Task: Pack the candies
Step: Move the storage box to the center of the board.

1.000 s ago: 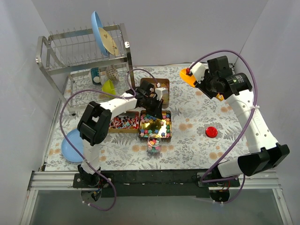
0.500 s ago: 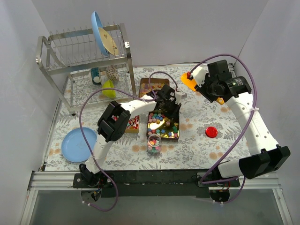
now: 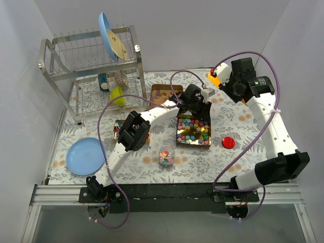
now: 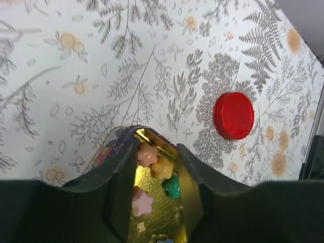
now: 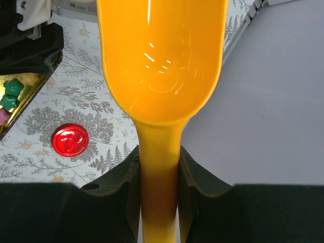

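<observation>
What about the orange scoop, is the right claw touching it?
Touching. Right wrist view: the right gripper clamps the orange scoop handle, fingers against both sides.

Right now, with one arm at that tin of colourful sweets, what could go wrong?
1. The left gripper is opening at the thin rim of the tin; it may slip or tilt, spilling the loose candies.
2. The red lid lies just right of the tin; a sideways shove could knock it.
3. The right gripper holds the orange scoop close to the left arm; they might bump.

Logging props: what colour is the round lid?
The lid is red, clearest in the left wrist view.
</observation>
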Robot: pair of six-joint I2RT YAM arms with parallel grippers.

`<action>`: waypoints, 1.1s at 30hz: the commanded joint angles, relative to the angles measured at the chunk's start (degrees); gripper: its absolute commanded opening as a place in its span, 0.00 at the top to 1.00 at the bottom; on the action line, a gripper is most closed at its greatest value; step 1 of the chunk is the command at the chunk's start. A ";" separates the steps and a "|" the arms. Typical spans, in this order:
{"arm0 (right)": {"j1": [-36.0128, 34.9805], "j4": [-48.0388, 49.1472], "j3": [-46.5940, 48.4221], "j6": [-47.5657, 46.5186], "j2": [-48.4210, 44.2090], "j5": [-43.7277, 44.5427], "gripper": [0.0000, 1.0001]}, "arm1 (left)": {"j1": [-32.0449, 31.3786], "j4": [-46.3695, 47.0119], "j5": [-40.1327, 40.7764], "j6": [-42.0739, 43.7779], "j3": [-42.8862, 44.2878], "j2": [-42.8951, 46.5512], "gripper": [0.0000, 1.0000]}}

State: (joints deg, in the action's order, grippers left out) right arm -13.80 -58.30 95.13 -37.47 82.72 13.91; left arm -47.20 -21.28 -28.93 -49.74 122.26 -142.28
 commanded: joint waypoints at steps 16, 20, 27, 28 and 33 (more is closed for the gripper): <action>3.61 2.84 5.68 0.82 0.69 1.03 0.99 | 7.64 -3.86 1.93 1.48 -13.07 20.51 0.48; 3.69 2.58 7.34 0.65 1.74 0.77 0.99 | 11.07 -4.56 5.10 1.13 -26.77 27.66 0.50; 3.69 2.14 9.10 0.74 3.15 -0.38 0.99 | 13.63 -5.35 3.27 3.33 -36.99 31.18 0.95; 3.61 2.05 9.11 0.74 3.15 -0.55 0.99 | 13.63 -5.27 1.87 2.89 -37.44 31.10 1.00; 3.61 1.88 8.49 0.65 2.89 -0.73 0.99 | 12.84 -4.92 -0.87 1.48 -37.45 28.99 1.00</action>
State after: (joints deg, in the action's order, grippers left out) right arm -10.46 -57.95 101.54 -37.32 85.76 13.87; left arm -33.43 -26.50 -26.61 -47.77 84.47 -113.27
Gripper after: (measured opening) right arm 0.348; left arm 0.009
